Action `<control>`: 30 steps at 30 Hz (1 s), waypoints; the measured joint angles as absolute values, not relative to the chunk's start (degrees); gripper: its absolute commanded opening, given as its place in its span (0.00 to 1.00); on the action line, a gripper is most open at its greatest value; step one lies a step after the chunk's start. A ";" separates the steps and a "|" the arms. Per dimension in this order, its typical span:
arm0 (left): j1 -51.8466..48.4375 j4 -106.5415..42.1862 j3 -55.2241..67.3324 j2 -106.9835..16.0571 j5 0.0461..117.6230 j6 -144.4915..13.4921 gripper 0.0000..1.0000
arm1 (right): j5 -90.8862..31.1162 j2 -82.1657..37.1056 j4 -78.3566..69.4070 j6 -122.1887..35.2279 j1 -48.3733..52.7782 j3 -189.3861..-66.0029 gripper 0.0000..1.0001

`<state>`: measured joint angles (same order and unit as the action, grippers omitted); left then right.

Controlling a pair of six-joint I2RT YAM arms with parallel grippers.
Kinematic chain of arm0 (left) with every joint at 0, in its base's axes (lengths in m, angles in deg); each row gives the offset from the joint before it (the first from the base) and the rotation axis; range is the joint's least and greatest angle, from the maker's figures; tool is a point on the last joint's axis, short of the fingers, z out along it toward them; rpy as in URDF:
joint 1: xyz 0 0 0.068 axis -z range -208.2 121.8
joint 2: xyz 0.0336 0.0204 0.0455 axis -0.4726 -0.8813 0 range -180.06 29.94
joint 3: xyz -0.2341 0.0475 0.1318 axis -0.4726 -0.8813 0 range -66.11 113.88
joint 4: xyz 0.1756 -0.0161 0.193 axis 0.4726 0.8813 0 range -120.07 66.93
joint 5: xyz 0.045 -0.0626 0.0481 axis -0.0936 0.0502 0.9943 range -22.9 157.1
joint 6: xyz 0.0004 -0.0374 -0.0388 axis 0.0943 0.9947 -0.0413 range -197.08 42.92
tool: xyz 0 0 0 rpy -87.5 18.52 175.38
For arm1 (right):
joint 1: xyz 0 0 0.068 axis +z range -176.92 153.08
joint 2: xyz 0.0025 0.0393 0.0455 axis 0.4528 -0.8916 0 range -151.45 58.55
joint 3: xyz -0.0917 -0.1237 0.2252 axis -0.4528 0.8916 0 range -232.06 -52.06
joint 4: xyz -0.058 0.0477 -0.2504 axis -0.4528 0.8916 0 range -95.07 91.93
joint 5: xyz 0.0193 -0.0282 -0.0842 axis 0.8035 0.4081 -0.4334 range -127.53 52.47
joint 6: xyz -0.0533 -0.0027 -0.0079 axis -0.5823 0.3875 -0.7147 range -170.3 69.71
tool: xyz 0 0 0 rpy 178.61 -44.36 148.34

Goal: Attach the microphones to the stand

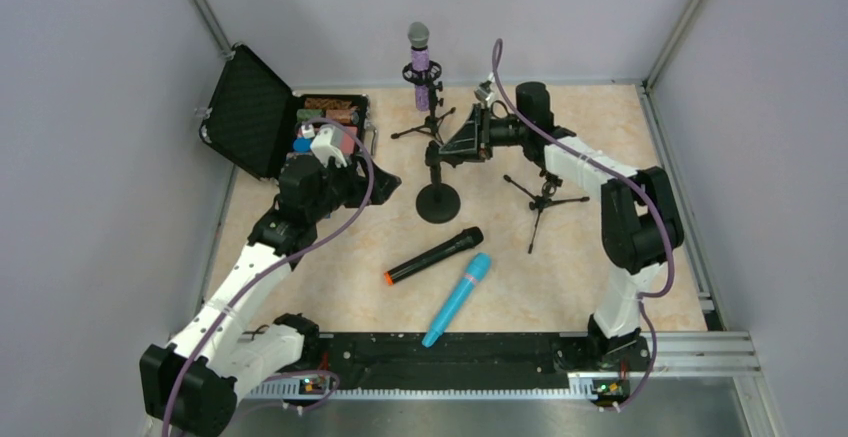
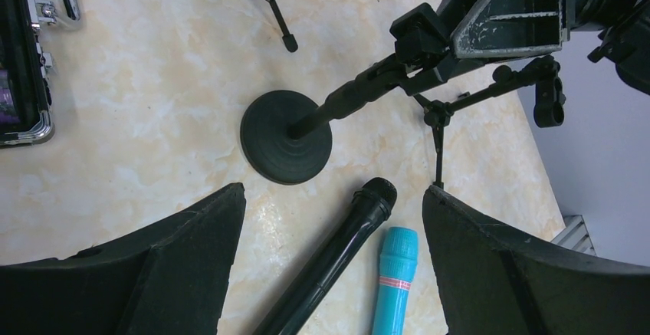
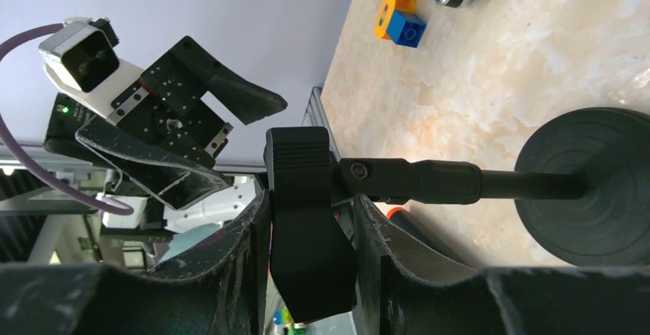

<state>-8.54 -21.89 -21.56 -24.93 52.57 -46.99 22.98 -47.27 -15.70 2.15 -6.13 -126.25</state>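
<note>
Right claw is gripping the clip on the round-base stand; left claw is hovering open above black microphone.

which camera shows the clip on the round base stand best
Right wrist: the clip fills the middle of the frame, close up, pinched between the fingers of the right gripper. Left wrist shows it smaller, at the end of the pole. Top external shows it tiny, largely hidden by the gripper.
</note>
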 measured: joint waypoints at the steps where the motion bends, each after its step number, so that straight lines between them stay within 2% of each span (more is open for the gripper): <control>1: -8.54 -21.87 -21.56 -24.93 52.59 -46.99 0.90 | 23.12 -47.58 -13.43 0.62 -6.24 -127.48 0.00; 12: -8.54 -21.87 -21.67 -24.93 52.62 -46.99 0.90 | 21.50 -49.43 6.68 -12.71 -6.41 -137.77 0.02; 19: -8.54 -21.89 -21.67 -24.93 52.59 -46.97 0.90 | 20.62 -49.54 11.25 -16.30 -6.41 -139.94 0.30; 22: -8.54 -21.87 -21.67 -24.93 52.62 -46.99 0.90 | 21.04 -49.54 11.14 -16.38 -6.48 -139.94 0.56; 25: -8.54 -21.87 -21.69 -24.93 52.62 -46.99 0.90 | 20.25 -49.54 10.11 -16.58 -6.76 -139.54 0.75; 30: -8.54 -21.89 -21.69 -24.93 52.62 -46.99 0.90 | 19.49 -49.54 7.60 -15.64 -8.23 -137.53 0.79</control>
